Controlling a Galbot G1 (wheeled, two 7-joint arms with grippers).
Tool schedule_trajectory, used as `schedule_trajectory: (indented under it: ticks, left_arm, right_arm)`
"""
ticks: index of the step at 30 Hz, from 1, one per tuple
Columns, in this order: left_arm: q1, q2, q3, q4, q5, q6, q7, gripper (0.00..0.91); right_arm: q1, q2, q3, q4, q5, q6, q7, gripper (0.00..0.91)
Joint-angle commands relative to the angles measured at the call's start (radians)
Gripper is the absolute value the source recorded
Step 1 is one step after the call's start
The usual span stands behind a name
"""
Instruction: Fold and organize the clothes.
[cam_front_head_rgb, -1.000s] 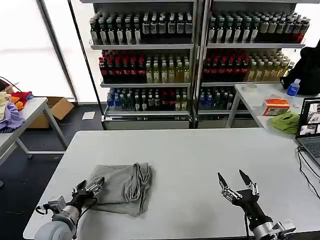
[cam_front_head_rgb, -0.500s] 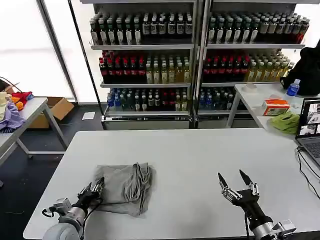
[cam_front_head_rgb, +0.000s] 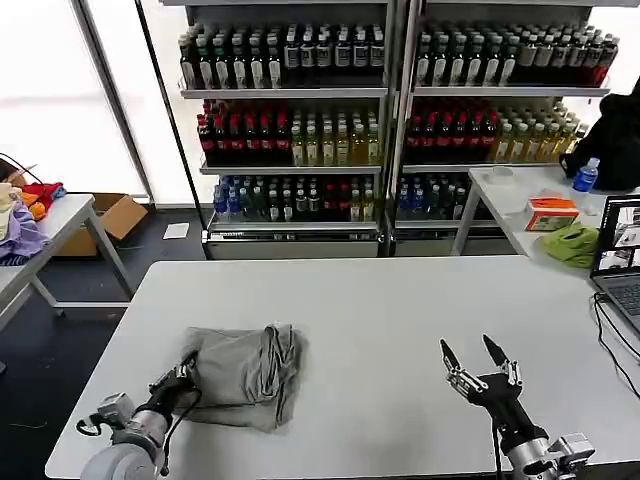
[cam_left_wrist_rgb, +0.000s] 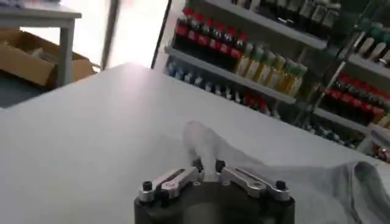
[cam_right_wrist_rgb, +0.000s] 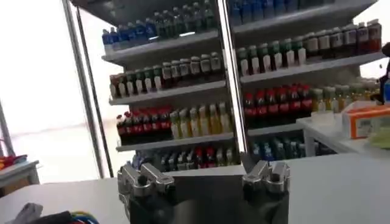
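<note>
Clothes (cam_front_head_rgb: 243, 373), a plain grey garment folded into a rough bundle, lie on the white bench (cam_front_head_rgb: 400, 310) toward its front left part, with a bunched ridge of fabric running along the bundle's right side. The left gripper (cam_front_head_rgb: 181, 374) sits at the bundle's left edge, low over the bench, its jaws closed narrow on a corner of the grey fabric; in the left wrist view that pinched corner rises as a small peak just past the left gripper (cam_left_wrist_rgb: 209, 170), and the rest of the garment (cam_left_wrist_rgb: 341, 182) spreads away across the bench. The right gripper (cam_front_head_rgb: 480, 362) is well apart from the clothes, over the front right part of the bench, its jaws spread wide and gripping nothing.
</note>
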Motion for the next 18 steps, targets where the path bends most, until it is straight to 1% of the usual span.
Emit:
schedule_trajectory:
  ticks: [1,2,6,10,12,15,18]
  left_arm:
    - [0.055,0.060,-0.273,-0.092,-0.020,0.003,0.010,0.010]
    - [0.060,0.085,-0.319,-0.091,-0.033,0.007,0.018,0.010]
    - [0.071,0.151,-0.398,-0.065,-0.085,0.022,0.029,0.010]
    - [0.090,0.232,-0.421,-0.088,-0.150,0.042,0.024,0.010]
    - [0.090,0.257,-0.417,-0.117,-0.155,0.048,0.018,0.010]
    - [0.089,0.264,-0.376,-0.172,-0.160,0.055,-0.001,0.010]
    - [0.094,0.241,-0.307,-0.239,-0.158,0.062,-0.026,0.010]
  right_arm:
    - [0.014,-0.016,0.010,-0.007,0.022,-0.001,0.006,0.907]
    - [0.017,-0.019,0.010,-0.010,0.026,-0.001,0.006,0.907]
    - [0.028,-0.022,0.001,-0.013,0.029,0.001,0.006,0.907]
    - [0.037,-0.033,0.000,-0.017,0.038,0.000,0.006,0.907]
    - [0.041,-0.042,0.005,-0.022,0.041,0.002,0.005,0.907]
    - [0.045,-0.039,0.014,-0.019,0.048,0.001,0.008,0.907]
    - [0.042,-0.045,0.019,-0.025,0.055,0.001,0.007,0.907]
